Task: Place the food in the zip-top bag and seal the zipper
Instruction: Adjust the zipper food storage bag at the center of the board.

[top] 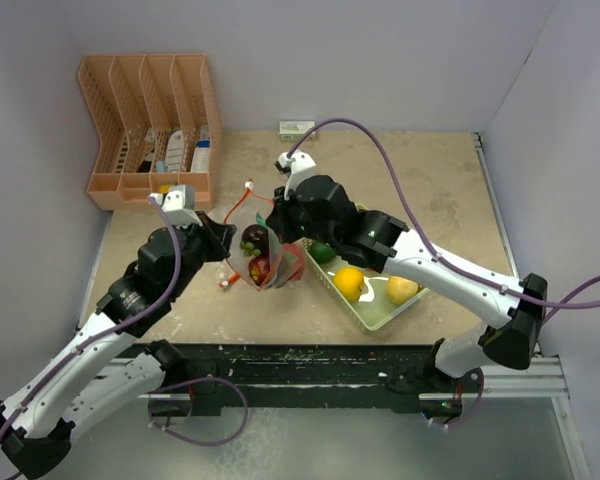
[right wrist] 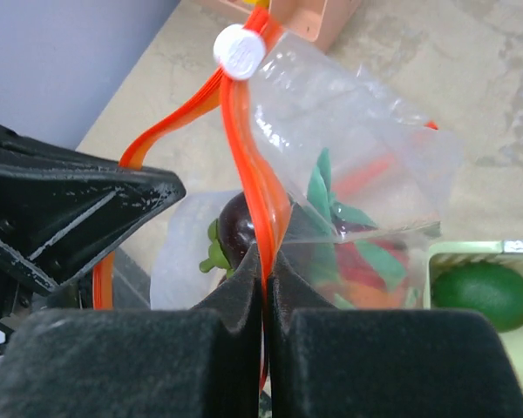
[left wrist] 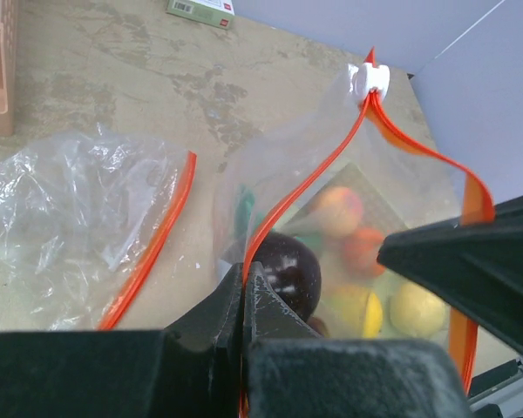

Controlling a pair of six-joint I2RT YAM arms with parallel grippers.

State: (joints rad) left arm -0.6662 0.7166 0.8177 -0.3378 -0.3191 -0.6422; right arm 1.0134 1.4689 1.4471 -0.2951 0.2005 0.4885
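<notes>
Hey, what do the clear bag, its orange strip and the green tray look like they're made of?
The zip-top bag: probably thin clear plastic film; it crinkles, glints, and the food shows through. The zipper: glossy orange-red strip, seemingly stiffer plastic, with a white slider. The tray: pale green, smooth, likely moulded plastic.

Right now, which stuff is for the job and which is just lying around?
For the job: clear bag, pinched by left pincer and right pincer; its orange zipper; purple fruit inside; orange fruit, yellow fruit and lime in the tray.
Lying about: spare bag; orange rack; small box.
</notes>
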